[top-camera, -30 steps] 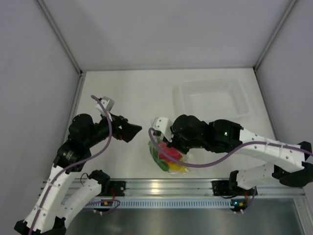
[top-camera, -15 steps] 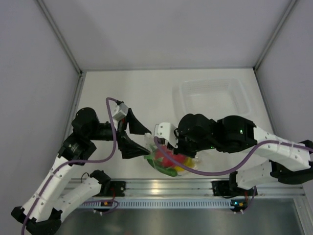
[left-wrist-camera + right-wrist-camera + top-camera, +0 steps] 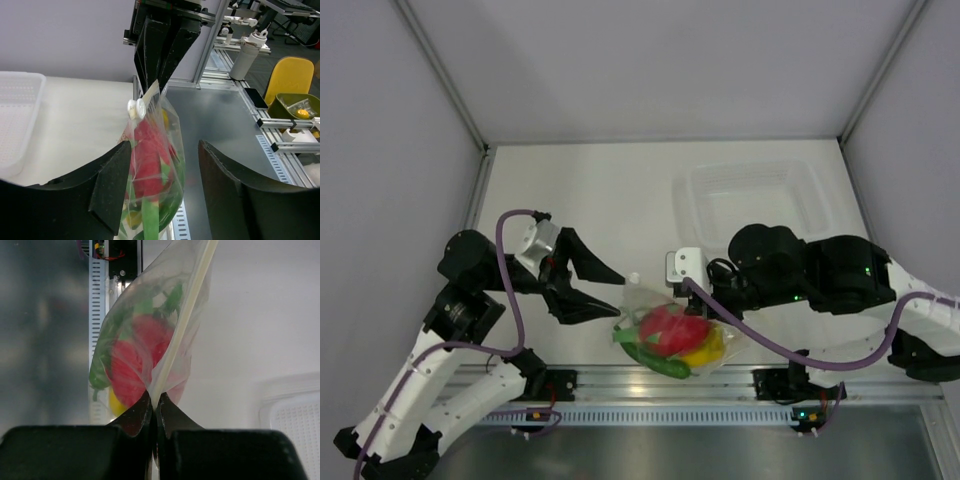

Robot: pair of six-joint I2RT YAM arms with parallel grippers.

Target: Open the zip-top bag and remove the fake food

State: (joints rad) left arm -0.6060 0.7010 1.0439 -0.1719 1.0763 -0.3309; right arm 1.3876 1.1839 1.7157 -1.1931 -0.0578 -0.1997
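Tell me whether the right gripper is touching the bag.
Touching. The right wrist view shows the right gripper pinched shut on the zip strip of the bag, with no gap visible.

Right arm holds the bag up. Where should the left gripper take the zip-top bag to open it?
Likely the upper edge of the zip-top bag, beside the right gripper, from the left with the left gripper straddling the film. The fake food bulges the bottom; the top hangs flat and thin.
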